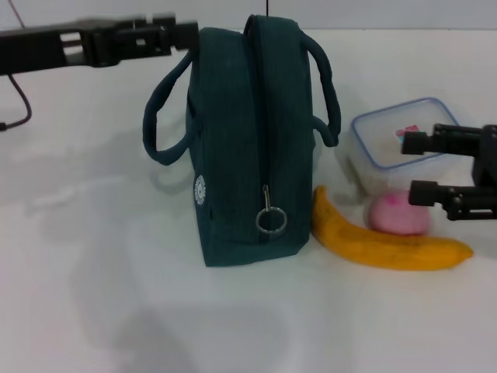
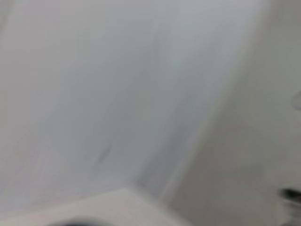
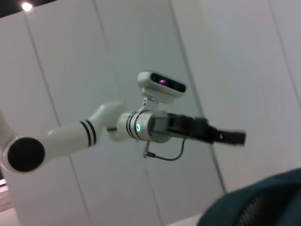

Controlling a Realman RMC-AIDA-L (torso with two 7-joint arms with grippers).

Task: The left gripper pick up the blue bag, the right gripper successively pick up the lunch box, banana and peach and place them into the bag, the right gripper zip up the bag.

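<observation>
A: Where is the blue bag [image 1: 248, 140] sitting?
B: It is standing upright on the white table [image 1: 93, 256], zipped closed, with its ring zipper pull [image 1: 271, 221] hanging at the near end and a loop handle drooping on each side.

A: And the food?
B: The banana [image 1: 388, 247] is lying just to the right of the bag, its tip nearly touching the bag's base. The peach [image 1: 398, 215] is resting against the banana's far side, and the lunch box [image 1: 404, 140] is sitting just behind the peach.

A: What are the grippers doing?
B: The right gripper [image 1: 416, 168] is hovering over the lunch box and peach, fingers spread apart, holding nothing. The left gripper [image 1: 182, 34] is reaching in at the bag's far top corner, near the left handle; I cannot tell whether its fingers are parted.
</observation>
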